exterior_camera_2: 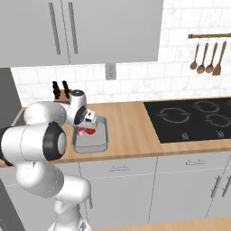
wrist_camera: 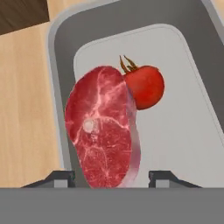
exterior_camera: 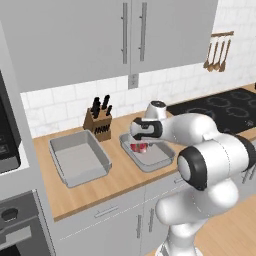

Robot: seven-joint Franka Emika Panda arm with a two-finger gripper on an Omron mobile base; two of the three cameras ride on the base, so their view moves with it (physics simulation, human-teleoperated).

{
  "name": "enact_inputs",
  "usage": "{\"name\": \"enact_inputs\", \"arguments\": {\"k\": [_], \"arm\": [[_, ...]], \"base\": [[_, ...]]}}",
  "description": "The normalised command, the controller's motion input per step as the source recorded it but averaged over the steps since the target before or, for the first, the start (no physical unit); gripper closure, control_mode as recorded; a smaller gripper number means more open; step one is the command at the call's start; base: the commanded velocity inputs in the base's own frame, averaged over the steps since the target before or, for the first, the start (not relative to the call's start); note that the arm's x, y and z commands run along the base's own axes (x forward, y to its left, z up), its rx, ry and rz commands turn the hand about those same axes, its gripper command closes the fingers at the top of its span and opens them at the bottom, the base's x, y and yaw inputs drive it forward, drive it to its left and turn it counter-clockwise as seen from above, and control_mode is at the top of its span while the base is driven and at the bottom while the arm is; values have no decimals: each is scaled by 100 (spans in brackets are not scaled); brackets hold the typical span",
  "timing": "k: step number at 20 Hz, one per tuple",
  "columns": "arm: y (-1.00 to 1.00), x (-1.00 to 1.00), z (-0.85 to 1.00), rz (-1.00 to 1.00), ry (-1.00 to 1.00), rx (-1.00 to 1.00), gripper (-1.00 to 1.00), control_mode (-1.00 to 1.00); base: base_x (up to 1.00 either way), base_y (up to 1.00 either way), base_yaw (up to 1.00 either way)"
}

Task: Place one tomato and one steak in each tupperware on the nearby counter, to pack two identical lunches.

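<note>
Steak [wrist_camera: 103, 131], a flat marbled slab of pinkish-red raw meat with a paler fat edge, lies below the open gripper [wrist_camera: 111, 177] fingers in the right-hand shallow grey tupperware [wrist_camera: 175, 144] on the wood-toned counter [wrist_camera: 26, 113]. The jaws aren't clamped on it. A glossy round red tomato [wrist_camera: 146, 87] already sits inside, touching the meat. Looks like the drop-off step; next move probably means lifting clear. The other grey container [exterior_camera: 80, 157] looks empty.

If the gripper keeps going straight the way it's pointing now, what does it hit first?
The steak, lying below the fingertips of the gripper. Past it lies the floor of the tupperware, with the tomato beside the steak. Depth is hard to judge.
</note>
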Motion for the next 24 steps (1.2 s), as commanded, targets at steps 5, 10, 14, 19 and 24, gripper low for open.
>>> {"name": "enact_inputs", "arguments": {"k": [5,10,14,19,24], "arm": [[5,-11,38,0,3,1,-100,-100],[0,-100,97,0,2,4,-100,-100],[0,-100,77,-11,-22,0,-100,-100],[0,-100,48,-8,-24,-1,-100,-100],[3,-40,1,0,-9,-2,-100,100]], "base": [[0,0,0],[0,0,0],[0,0,0],[0,0,0],[-52,0,36]]}}
